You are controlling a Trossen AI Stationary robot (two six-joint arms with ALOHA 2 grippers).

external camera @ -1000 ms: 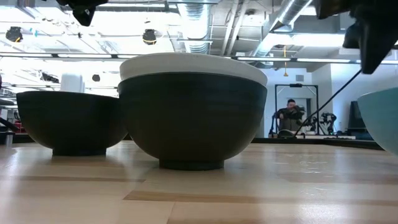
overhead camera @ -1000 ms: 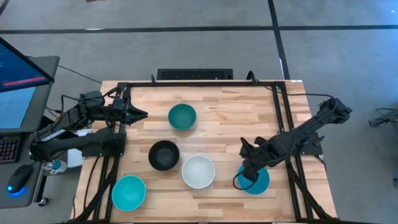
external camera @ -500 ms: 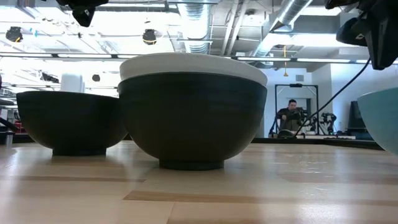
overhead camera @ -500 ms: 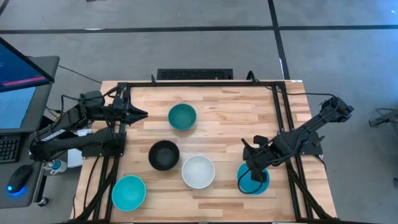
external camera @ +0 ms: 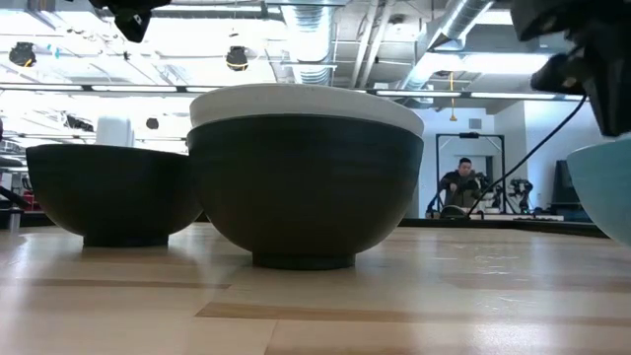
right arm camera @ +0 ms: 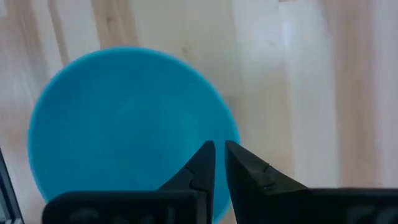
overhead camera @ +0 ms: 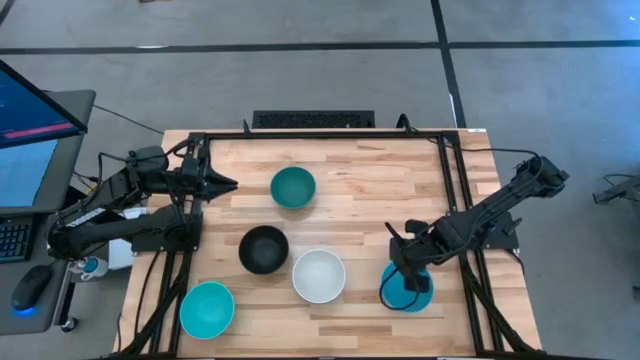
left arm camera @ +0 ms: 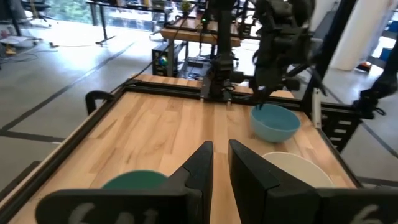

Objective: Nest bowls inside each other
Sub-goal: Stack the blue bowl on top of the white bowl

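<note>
One end effector (overhead camera: 398, 283) over bowl rim (overhead camera: 386, 297)

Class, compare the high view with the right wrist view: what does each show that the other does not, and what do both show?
Only the high view shows the teal-green bowl, black bowl, white bowl, the cyan bowl at the left and the waiting left gripper. Only the right wrist view shows up close the right gripper nearly closed above the rim. Both show the cyan bowl at the right and the wooden table.
</note>
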